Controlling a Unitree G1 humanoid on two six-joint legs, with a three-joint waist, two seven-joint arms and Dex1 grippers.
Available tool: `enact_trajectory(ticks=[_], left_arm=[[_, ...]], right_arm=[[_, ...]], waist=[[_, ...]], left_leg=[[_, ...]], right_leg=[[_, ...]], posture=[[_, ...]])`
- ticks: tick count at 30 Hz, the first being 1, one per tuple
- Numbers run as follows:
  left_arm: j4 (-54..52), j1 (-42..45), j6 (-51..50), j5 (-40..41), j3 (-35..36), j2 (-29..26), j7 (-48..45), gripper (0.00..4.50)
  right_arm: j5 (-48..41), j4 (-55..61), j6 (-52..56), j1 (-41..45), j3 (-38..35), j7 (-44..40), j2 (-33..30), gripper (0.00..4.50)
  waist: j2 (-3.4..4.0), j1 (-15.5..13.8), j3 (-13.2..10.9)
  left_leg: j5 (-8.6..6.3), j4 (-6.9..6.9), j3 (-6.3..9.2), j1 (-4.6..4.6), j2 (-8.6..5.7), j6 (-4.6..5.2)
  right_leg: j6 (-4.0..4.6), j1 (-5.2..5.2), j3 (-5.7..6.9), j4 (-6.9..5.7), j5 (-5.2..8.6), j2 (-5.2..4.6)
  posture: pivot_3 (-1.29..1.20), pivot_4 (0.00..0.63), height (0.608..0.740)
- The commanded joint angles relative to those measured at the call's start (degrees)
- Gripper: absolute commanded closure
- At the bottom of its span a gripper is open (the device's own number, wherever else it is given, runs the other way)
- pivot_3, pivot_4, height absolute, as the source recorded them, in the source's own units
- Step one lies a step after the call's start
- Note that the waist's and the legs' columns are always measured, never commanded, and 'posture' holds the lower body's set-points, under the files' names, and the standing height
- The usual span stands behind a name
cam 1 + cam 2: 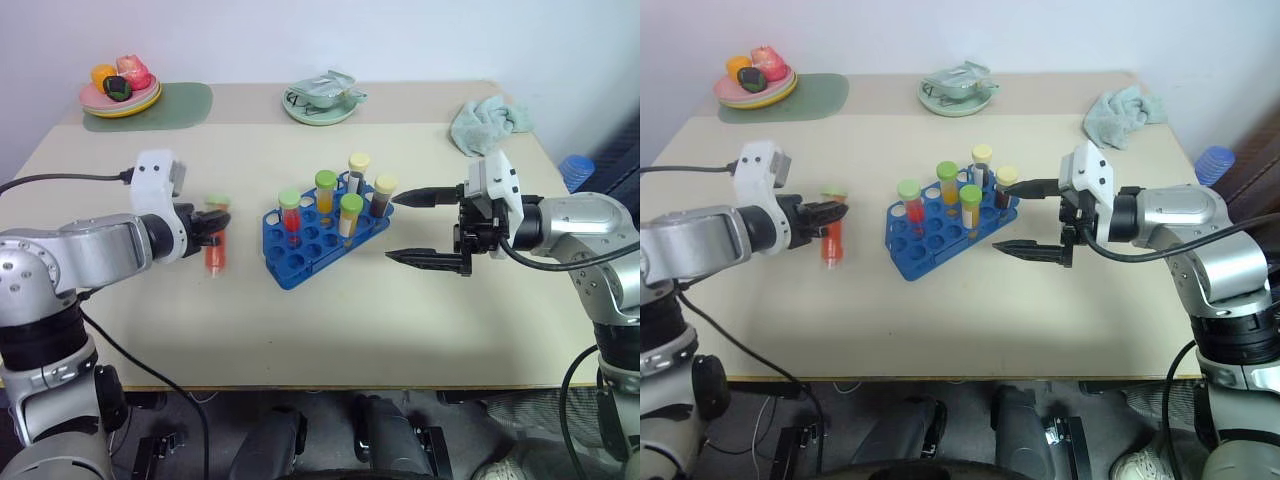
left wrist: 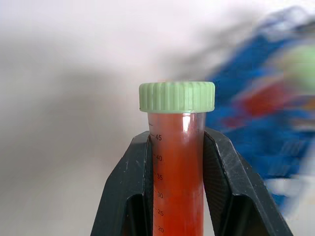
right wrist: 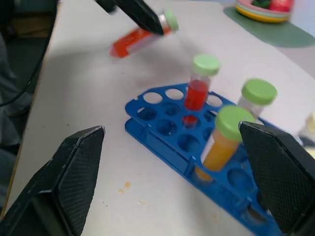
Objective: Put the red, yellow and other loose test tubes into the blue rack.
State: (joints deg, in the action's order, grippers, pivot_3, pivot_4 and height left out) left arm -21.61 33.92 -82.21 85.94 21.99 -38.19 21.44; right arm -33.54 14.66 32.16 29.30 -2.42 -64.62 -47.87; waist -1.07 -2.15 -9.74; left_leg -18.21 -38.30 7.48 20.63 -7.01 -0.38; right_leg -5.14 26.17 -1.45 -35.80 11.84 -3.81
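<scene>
My left gripper is shut on a red test tube with a green cap, held upright in the air left of the blue rack. In the left wrist view the tube sits between the two black fingers just under its cap. The rack stands mid-table and holds several capped tubes, among them a red one and orange ones. My right gripper hangs open just right of the rack, its fingers pointing at it, nothing between them.
At the table's back stand a plate of fruit on a green mat at the left, a pale dish in the middle and a green cloth at the right. A blue object lies off the right edge.
</scene>
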Motion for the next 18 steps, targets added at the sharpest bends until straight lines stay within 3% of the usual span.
enact_trajectory(ticks=[1,3,5,8,18], left_arm=[[-7.0,-1.8,14.5,-9.3,-1.1,0.6,-19.5,3.74],[-8.0,-3.3,24.3,-17.5,-2.9,1.6,-28.1,3.74],[-6.8,-3.5,28.8,-21.6,-4.7,3.1,-30.5,3.74],[-2.5,-2.2,42.5,-33.8,-11.9,7.8,-39.3,3.74],[19.9,2.9,71.0,-52.5,-20.7,23.1,-55.1,3.74]], right_arm=[[-1.8,4.0,0.7,-1.5,-3.6,2.8,0.3,0.0],[-2.1,6.0,1.1,-3.7,-5.0,5.2,0.6,0.0],[-2.3,8.0,1.2,-5.7,-6.6,7.7,1.3,0.0],[-1.6,12.0,-0.3,-10.9,-10.3,13.9,4.4,0.0],[0.7,20.6,0.7,-22.5,-14.8,27.8,8.7,0.0]], waist=[[0.05,0.0,0.0],[0.1,0.0,0.1],[0.1,0.0,0.1],[0.1,-0.3,0.1],[0.1,-0.2,0.1]], left_leg=[[0.0,0.0,-0.03,-0.01,0.0,0.0],[0.0,0.03,-0.11,-0.06,0.01,0.0],[0.0,0.04,-0.13,-0.05,0.06,0.0],[0.0,0.05,-0.15,-0.07,0.08,0.01],[-0.04,0.05,-0.14,-0.1,0.13,0.11]], right_leg=[[0.0,-0.01,-0.01,0.0,0.0,0.0],[0.01,-0.03,-0.03,0.01,0.0,0.0],[0.06,-0.04,-0.05,0.08,-0.03,0.02],[0.08,-0.11,-0.06,0.16,-0.06,0.03],[0.08,-0.27,-0.01,0.45,-0.1,0.08]], posture=[[0.0,0.15,0.74],[0.0,0.15,0.74],[0.0,0.15,0.74],[0.0,0.15,0.74],[0.0,0.15,0.74]])
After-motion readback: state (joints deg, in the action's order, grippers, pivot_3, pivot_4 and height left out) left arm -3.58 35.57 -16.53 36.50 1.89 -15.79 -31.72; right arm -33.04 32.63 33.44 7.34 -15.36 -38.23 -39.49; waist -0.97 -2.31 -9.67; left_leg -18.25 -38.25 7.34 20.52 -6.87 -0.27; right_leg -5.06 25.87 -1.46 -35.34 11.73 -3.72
